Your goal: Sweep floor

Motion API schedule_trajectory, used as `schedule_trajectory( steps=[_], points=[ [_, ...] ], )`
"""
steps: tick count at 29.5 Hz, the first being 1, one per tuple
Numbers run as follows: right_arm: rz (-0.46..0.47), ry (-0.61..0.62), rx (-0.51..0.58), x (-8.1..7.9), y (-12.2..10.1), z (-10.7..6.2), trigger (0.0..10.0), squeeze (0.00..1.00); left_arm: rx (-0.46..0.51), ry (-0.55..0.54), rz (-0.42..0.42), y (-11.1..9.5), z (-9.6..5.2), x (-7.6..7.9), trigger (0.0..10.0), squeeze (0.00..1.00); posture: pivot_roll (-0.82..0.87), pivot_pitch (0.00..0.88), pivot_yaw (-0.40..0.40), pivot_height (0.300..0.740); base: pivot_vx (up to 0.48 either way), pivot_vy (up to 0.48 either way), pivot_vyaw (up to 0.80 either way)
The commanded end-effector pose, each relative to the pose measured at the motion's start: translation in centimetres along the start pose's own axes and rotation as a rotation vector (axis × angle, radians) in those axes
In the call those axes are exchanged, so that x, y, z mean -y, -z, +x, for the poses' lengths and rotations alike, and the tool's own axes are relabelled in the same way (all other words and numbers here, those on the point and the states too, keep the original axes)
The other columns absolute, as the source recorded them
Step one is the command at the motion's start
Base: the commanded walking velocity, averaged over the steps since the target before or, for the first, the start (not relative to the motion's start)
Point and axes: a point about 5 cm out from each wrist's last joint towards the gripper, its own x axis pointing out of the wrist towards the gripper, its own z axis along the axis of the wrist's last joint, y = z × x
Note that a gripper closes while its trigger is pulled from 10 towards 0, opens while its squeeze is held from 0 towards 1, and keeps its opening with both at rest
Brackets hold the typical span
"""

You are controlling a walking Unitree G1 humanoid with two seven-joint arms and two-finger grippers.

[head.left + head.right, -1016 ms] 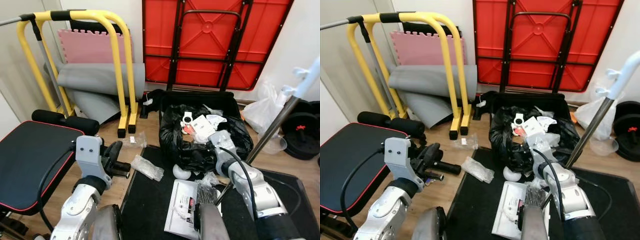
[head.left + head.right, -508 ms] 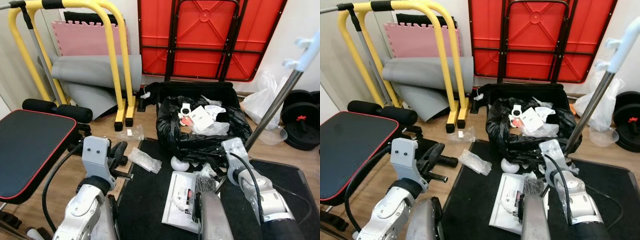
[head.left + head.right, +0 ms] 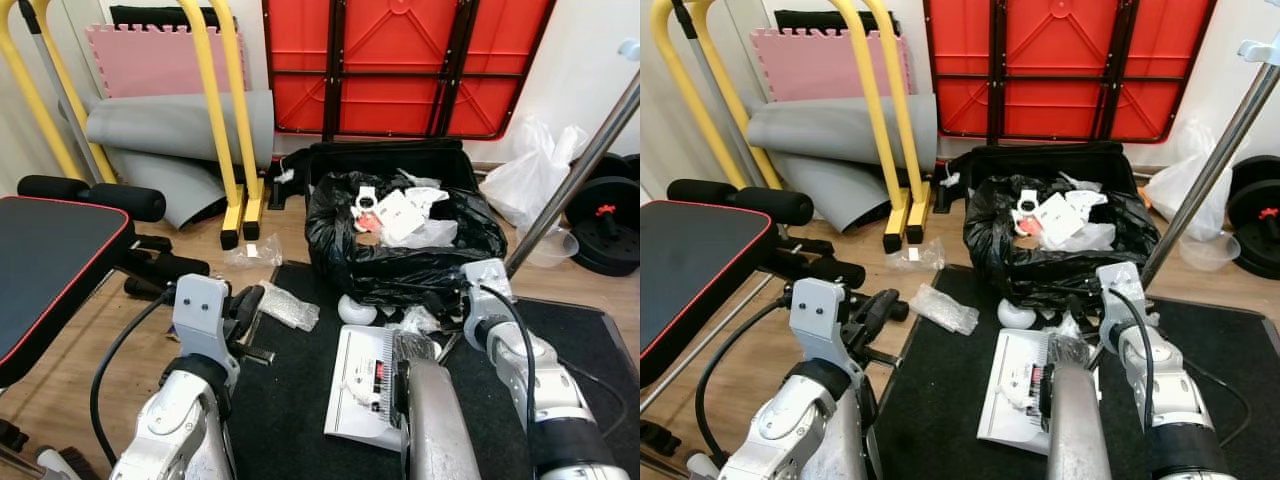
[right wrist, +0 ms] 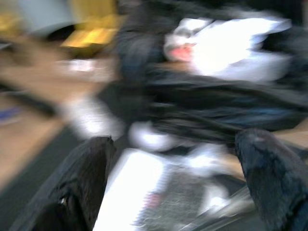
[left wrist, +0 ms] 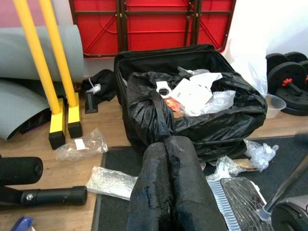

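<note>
Two bits of crinkly clear plastic wrap (image 3: 288, 306) and (image 3: 249, 253) litter the wooden floor (image 3: 70, 370) at centre-left. Just beside them we've got a black mat (image 3: 300, 400) holding a flat white dustpan (image 3: 362, 395). Behind that an overstuffed glossy black trash bag (image 3: 400, 250) blocks things. Our left gripper (image 5: 166, 183) has its fingers pressed together; our right gripper (image 4: 178, 183) is spread wide and blurry.

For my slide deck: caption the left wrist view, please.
Shut left gripper faces a rubbish-filled black bag, with plastic wrappers on the floor.
</note>
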Motion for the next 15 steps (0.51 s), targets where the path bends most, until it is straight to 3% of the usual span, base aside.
schedule_trajectory(
  steps=[1, 4, 8, 10, 13, 14, 15],
  points=[
    [0.057, -0.109, 0.029, -0.8, -0.4, -0.4, 10.0, 0.0, 0.011, 0.141, 0.018, -0.3, -0.1, 0.7, 10.0, 0.0, -0.1, 0.0, -0.025, 0.4, 0.0, 0.0, 0.0],
    [0.041, -0.204, 0.0, -0.7, 0.0, -2.0, 10.0, 0.0, 0.009, 0.145, 0.019, -0.2, -0.2, 0.6, 10.0, 0.0, -0.11, 0.0, -0.029, 0.4, 0.0, 0.0, 0.0],
    [0.009, -0.18, -0.025, -0.1, 0.4, -2.7, 10.0, 0.0, 0.008, 0.147, 0.021, -0.2, -0.2, 0.6, 10.0, 0.0, -0.11, 0.0, -0.032, 0.4, 0.0, 0.0, 0.0],
    [-0.055, -0.057, -0.079, 1.5, 1.0, -3.5, 10.0, 0.0, 0.008, 0.146, 0.02, -0.2, -0.2, 0.6, 10.0, 0.0, -0.12, 0.0, -0.028, 0.4, 0.0, 0.0, 0.0],
    [-0.071, 0.008, -0.105, 2.2, 1.2, -3.8, 10.0, 0.0, 0.008, 0.145, 0.019, -0.2, -0.2, 0.6, 10.0, 0.0, -0.12, 0.0, -0.028, 0.4, 0.0, 0.0, 0.0],
    [-0.097, 0.153, -0.141, 3.8, 1.3, -4.6, 10.0, 0.0, 0.008, 0.147, 0.018, -0.2, -0.2, 0.6, 10.0, 0.0, -0.12, 0.0, -0.03, 0.4, 0.0, 0.0, 0.0],
    [-0.101, 0.184, -0.149, 4.1, 1.3, -4.8, 10.0, 0.0, 0.008, 0.149, 0.018, -0.2, -0.2, 0.6, 10.0, 0.0, -0.12, 0.0, -0.03, 0.4, 0.0, 0.0, 0.0]
  ],
)
